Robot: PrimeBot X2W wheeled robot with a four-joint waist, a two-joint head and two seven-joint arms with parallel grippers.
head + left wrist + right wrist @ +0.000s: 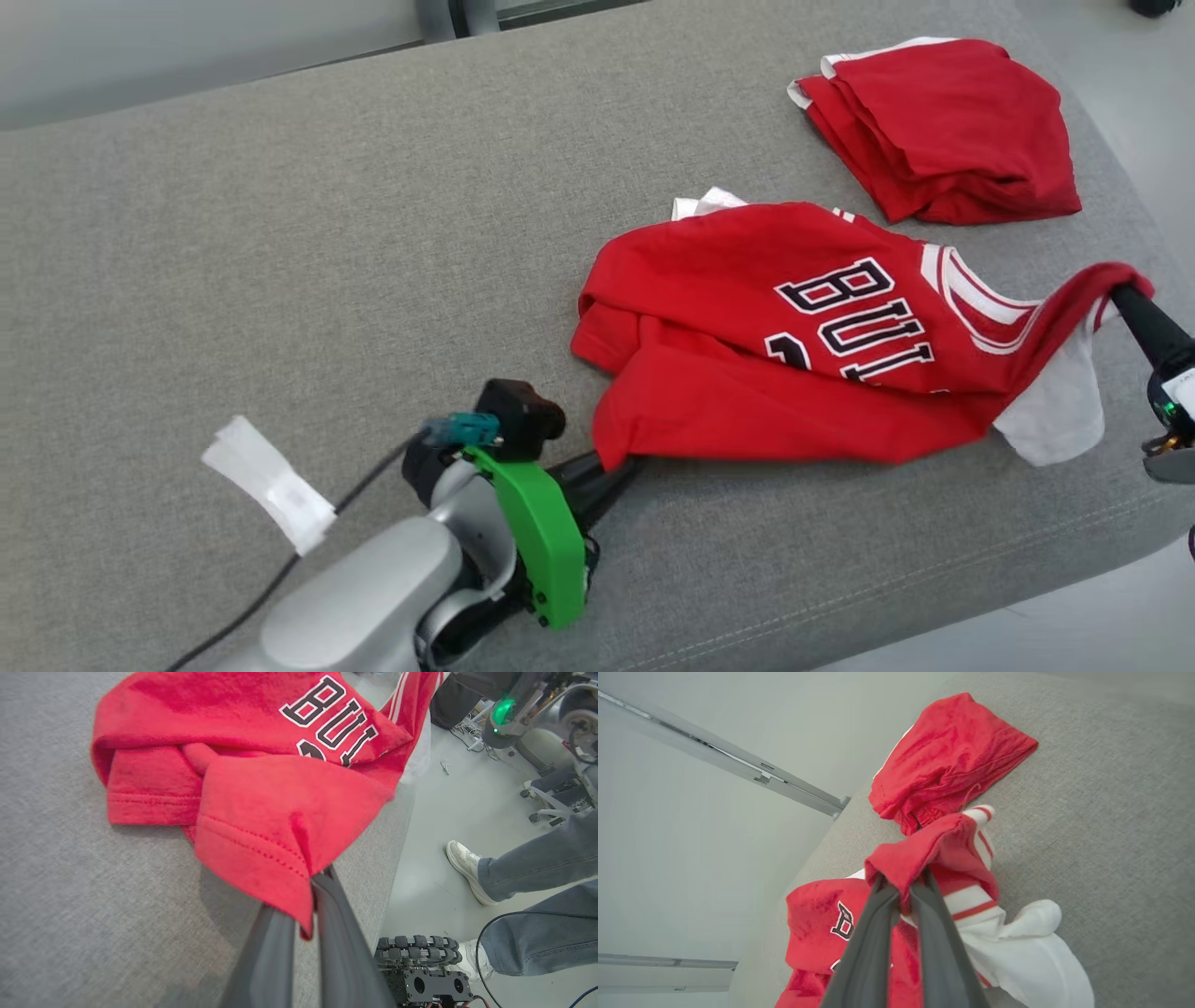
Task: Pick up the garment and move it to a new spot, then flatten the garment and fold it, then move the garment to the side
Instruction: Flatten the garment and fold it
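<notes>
Hem of the red jersey (747, 280) is clamped by the left tool (318, 879); its striped edge is pinched by the right tool (902, 884), over the grey bench (280, 280).

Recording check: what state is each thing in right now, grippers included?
red jersey: crumpled on the grey cushion, held at two edges
left gripper: shut on the jersey's hem
right gripper: shut on its striped-trim end
second red garment: folded, lying free
white slip: fixed to the left arm's cable, creased
</notes>
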